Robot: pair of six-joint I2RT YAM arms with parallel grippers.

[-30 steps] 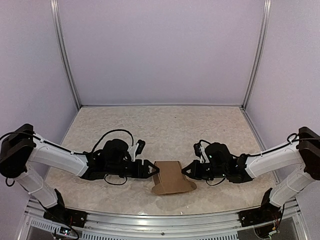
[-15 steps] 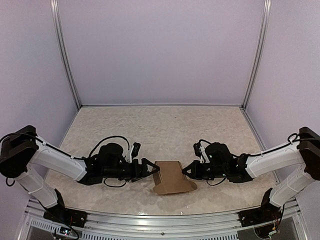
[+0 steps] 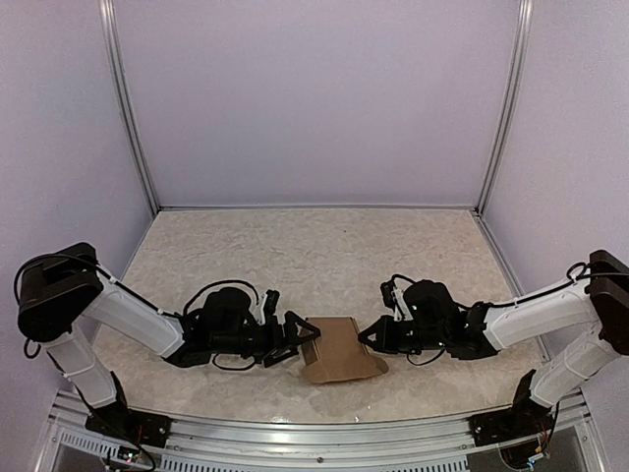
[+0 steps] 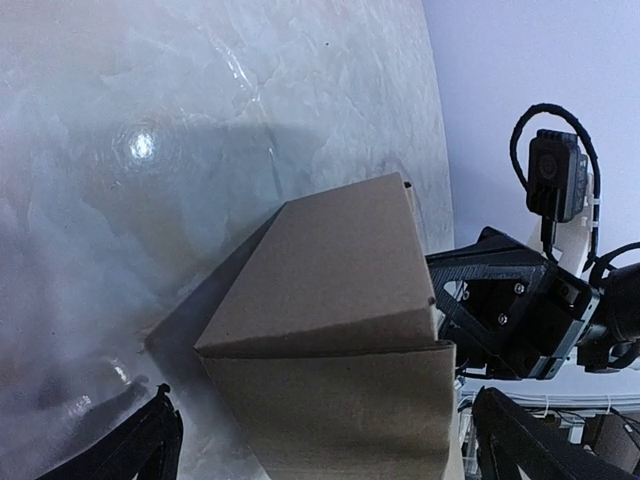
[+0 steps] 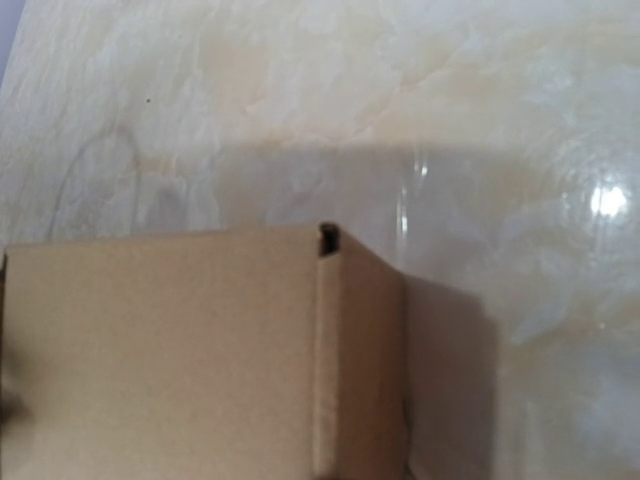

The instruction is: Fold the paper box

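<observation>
Near edge: metal rail (image 3: 314, 433) runs across the front of the bench (image 3: 324, 246), arm bases at either end. Just beyond the rail, about midway between the two arms, the paper box (image 3: 339, 351) sits on the bench. It is plain brown cardboard, already raised into a small squarish body rather than lying flat. The left wrist view shows one panel sloping up to a crease, with a lower flap overlapping the face nearest the camera. The right wrist view shows a small dark notch (image 5: 328, 235) at the top of a vertical corner fold, and the box's shadow falls on the bench to the right. Left hand (image 3: 300, 341) lies low at the box's left side with its fingers (image 4: 140, 450) spread wide – the box shows between them in the left wrist view, and neither finger touches it. Right hand (image 3: 371, 335) lies low at the box's right side, tip against or just beside the cardboard – contact not confirmed. Its fingers do not show in its own wrist view, but they are pressed together. Beyond the box the marbled bench surface runs back to the pale lilac back wall (image 3: 314, 98), framed by two metal posts (image 3: 133, 118).
</observation>
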